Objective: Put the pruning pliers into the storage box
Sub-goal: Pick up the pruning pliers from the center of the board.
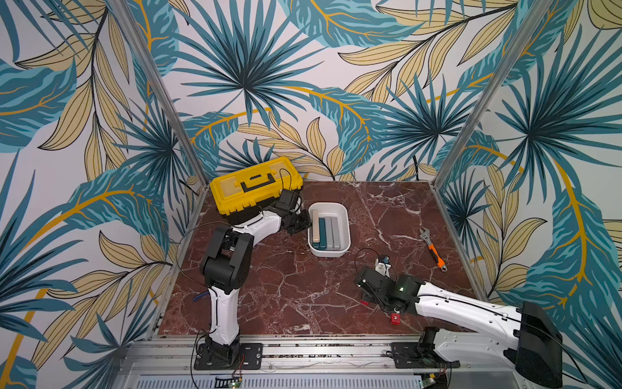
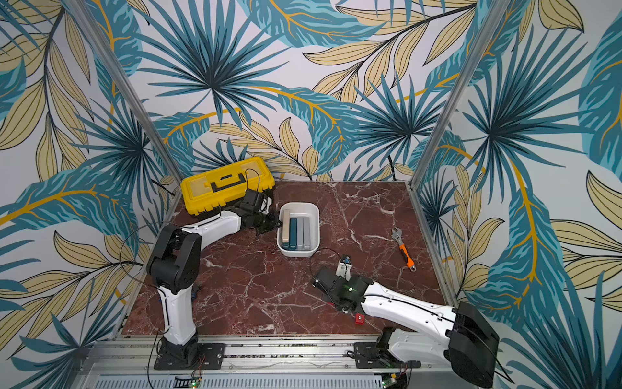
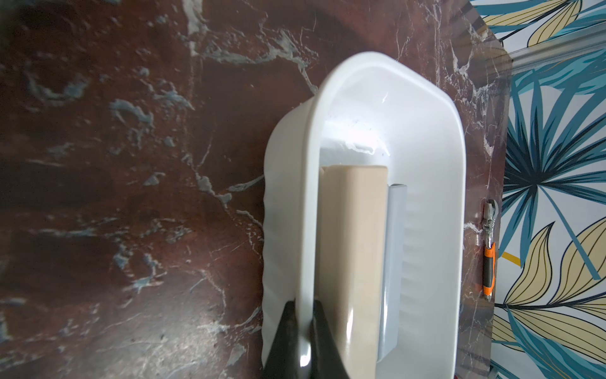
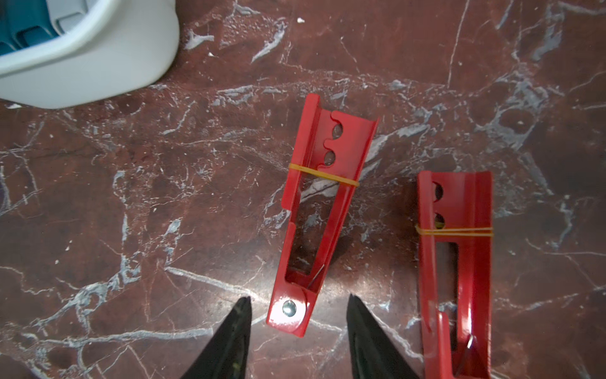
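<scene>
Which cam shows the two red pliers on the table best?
Right wrist view: both red pliers show close up, cutouts and rubber bands clear. In both top views only small red ends peek from under the right arm. Left wrist view shows none.

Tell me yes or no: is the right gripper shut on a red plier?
No; the right gripper stands open, its fingertips on either side of the red plier at its pivot end, with gaps showing.

White box (image 1: 331, 209) holds blocks (image 1: 322, 232); red pliers (image 4: 351, 147) outside.
</scene>
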Robot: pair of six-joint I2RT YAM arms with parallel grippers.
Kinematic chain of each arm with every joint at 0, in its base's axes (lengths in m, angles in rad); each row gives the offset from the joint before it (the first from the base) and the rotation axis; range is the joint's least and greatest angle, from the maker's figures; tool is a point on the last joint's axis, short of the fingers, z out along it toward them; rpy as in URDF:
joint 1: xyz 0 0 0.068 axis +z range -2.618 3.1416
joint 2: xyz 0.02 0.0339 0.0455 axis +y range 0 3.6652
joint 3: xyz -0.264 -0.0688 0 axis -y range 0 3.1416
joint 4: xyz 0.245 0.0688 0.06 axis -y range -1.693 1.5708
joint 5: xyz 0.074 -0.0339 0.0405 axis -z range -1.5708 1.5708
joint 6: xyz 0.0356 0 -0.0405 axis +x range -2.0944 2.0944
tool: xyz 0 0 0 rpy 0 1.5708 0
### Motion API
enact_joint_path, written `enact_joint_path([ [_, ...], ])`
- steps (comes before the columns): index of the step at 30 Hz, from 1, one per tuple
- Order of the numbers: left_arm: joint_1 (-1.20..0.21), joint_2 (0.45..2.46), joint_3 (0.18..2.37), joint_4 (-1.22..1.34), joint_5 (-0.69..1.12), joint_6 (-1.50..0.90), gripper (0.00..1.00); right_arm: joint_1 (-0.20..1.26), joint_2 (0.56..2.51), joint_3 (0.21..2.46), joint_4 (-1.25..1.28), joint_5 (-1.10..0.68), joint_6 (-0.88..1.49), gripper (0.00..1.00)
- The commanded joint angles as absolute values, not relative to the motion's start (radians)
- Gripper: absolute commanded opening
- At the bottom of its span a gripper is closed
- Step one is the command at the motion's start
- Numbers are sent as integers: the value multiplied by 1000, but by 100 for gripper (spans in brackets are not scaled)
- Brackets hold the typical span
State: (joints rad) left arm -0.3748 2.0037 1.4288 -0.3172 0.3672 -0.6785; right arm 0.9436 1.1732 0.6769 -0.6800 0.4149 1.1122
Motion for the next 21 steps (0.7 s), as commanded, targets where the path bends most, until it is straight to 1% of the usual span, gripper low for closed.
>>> enact_joint_path([
  [1,-377,1985,1459,-228,418,-679,0,946,1224,635,-601,434,1156,50],
  [4,-378,1988,1466,-242,416,-673,0,935,1261,621,-554,431,1157,51],
  [7,-377,1987,1473,-252,413,-665,0,931,1273,615,-569,450,1159,50],
  [17,-378,1997,1485,-268,413,-654,0,892,1218,538,-525,474,1160,51],
  [21,-378,1995,1481,-268,413,-649,0,878,1267,546,-494,459,1138,51],
])
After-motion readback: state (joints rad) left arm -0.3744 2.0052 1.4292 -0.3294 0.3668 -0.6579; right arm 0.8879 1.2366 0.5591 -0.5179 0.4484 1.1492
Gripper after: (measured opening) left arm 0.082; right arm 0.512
